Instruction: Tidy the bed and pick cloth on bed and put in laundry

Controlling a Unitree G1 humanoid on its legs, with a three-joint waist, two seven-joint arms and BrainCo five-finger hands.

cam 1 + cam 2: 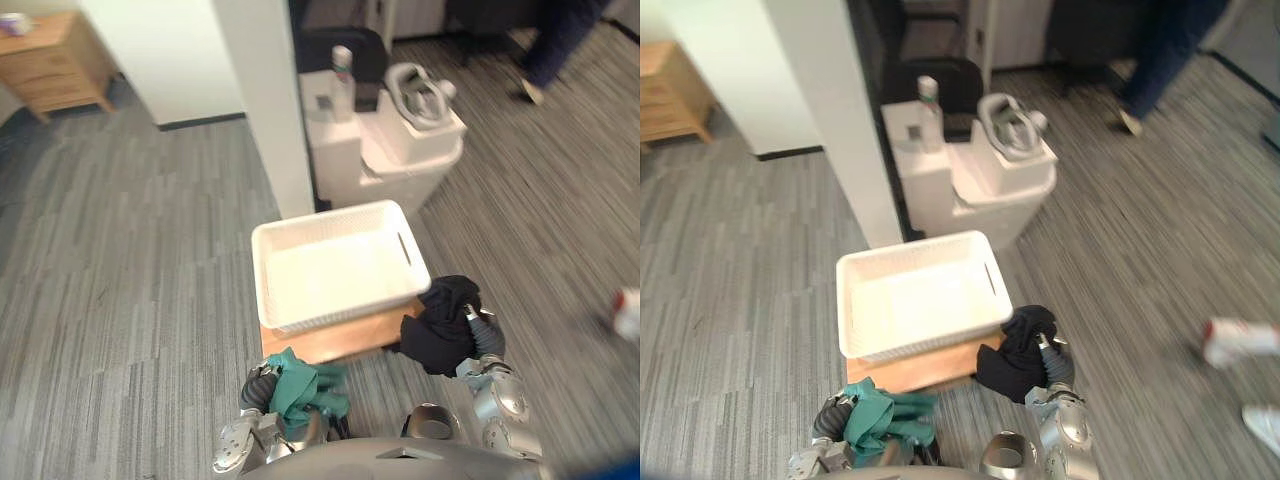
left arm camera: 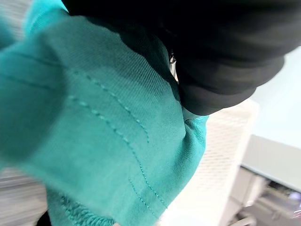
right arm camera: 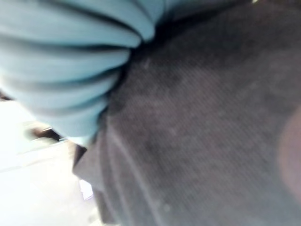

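Note:
A white laundry basket (image 1: pixel 335 262) stands with nothing in it on a low wooden board (image 1: pixel 340 342), just ahead of me. My left hand (image 1: pixel 257 386) is low at the board's near left corner, shut on a bunched teal cloth (image 1: pixel 303 388) that drapes over it. The same teal cloth (image 2: pixel 103 136) hangs close in the left wrist view, the basket pale behind it. My right hand (image 1: pixel 486 338) is at the basket's near right corner, shut on a crumpled black cloth (image 1: pixel 440 325). Both cloths are held outside the basket's rim.
A white pillar (image 1: pixel 270 100) rises right behind the basket. Beyond it stands a white unit (image 1: pixel 385 150) with a bottle (image 1: pixel 342 80) and a grey loop on top. A wooden nightstand (image 1: pixel 50 60) is far left. A person (image 1: pixel 555 45) walks at the far right.

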